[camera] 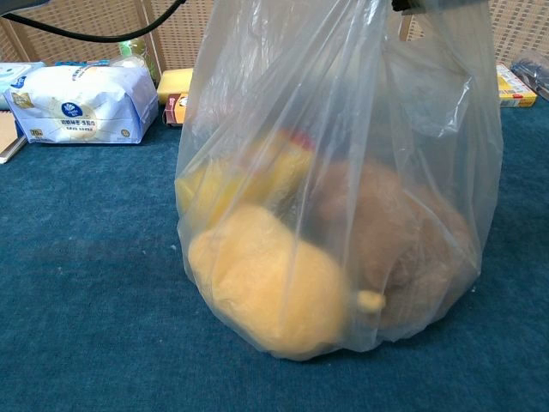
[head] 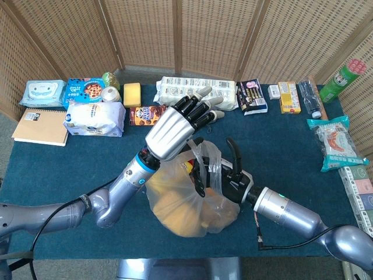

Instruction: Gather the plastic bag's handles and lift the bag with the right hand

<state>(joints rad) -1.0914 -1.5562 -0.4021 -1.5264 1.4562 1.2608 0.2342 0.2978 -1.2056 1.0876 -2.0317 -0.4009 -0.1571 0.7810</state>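
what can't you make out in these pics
- Right hand's grip on the handles: head view, hidden by the left hand and bunched plastic.
- Both hands: chest view, cut off at the top edge.
- Bag contents: blurred by the plastic; yellow and brown soft shapes.
- Whether the bag is off the table: unclear.

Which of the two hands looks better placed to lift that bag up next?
The right hand: its dark fingers already hold the gathered handles at the top of the plastic bag. The left hand hovers above the bag, fingers spread, holding nothing.

Bag (head: pixel 186 198) mid-table (head: pixel 70 169), L hand (head: pixel 172 131) above, R hand (head: pixel 218 175) at handles (head: pixel 205 153).
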